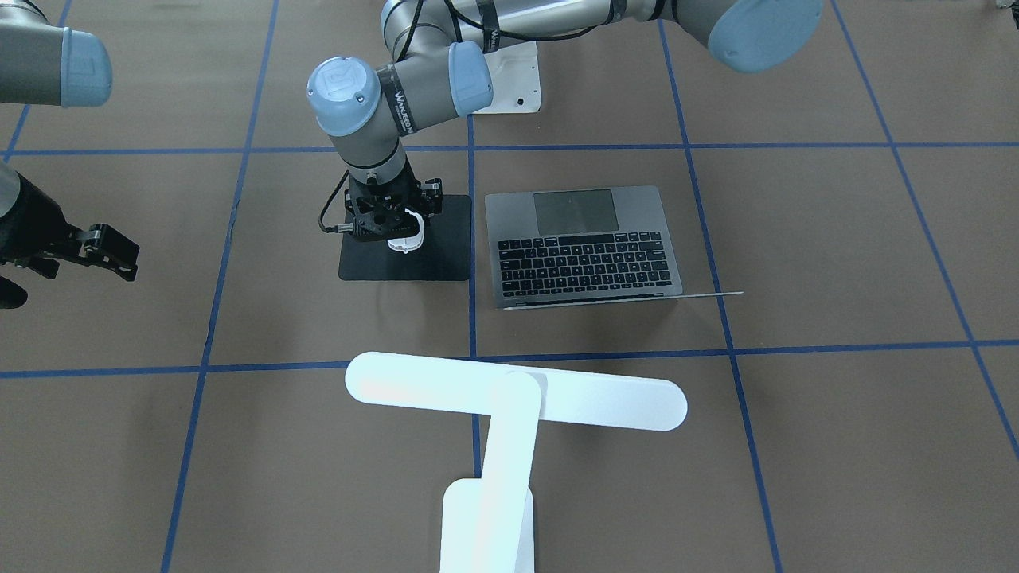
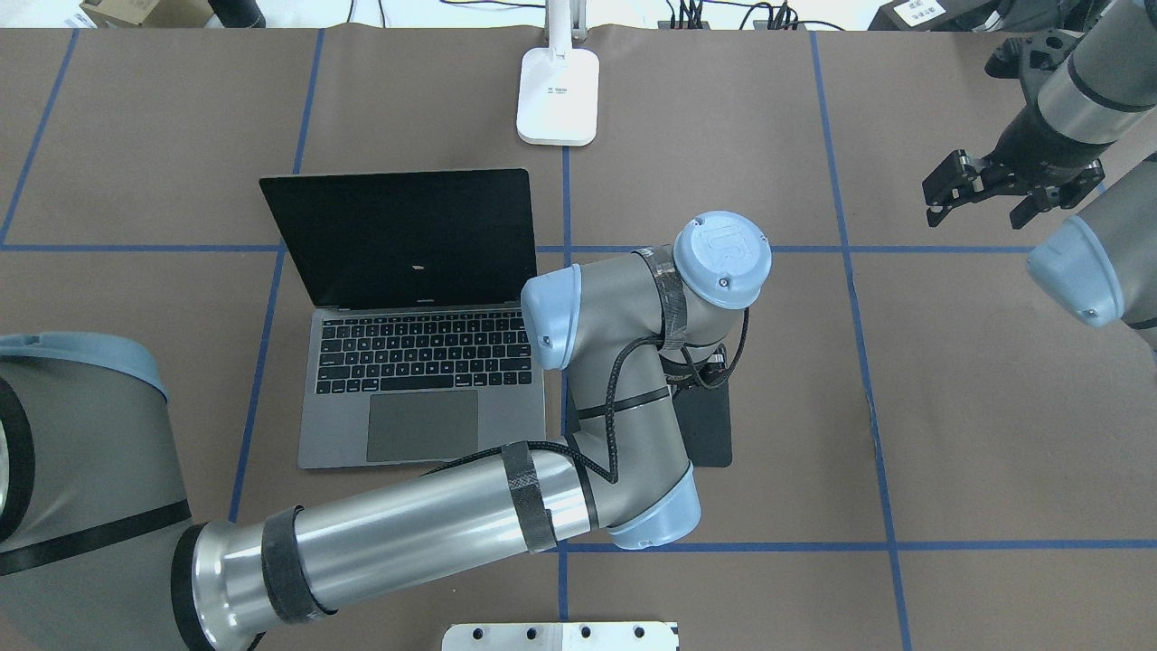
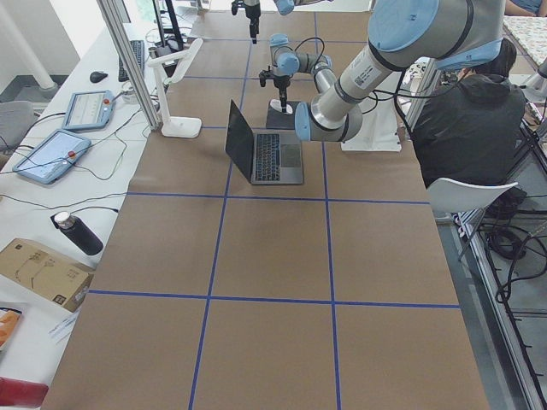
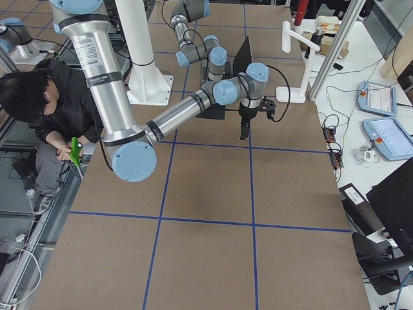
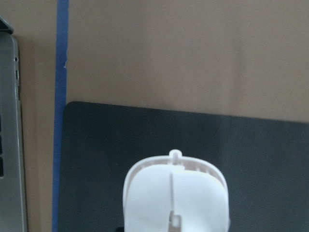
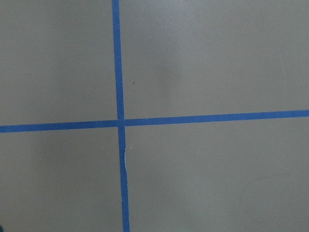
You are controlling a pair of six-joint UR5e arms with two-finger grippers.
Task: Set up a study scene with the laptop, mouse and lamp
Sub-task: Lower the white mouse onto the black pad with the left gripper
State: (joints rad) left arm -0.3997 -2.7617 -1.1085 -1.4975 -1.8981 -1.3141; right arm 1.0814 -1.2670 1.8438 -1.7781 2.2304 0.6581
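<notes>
Exterior front-facing: left hand holds mouse at black mat

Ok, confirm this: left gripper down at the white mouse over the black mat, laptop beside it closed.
Wrong on the laptop: it is open, screen raised, per the overhead exterior view. The left gripper is at the mouse over the black mat.

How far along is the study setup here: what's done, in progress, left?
Done: the laptop sits open and the lamp stands just beyond its screen. In hand: the left gripper has its jaws around the mouse over the black mat beside the laptop; contact with the mat is unclear. Left: release the mouse and retreat. The right gripper hangs open, idle.
</notes>
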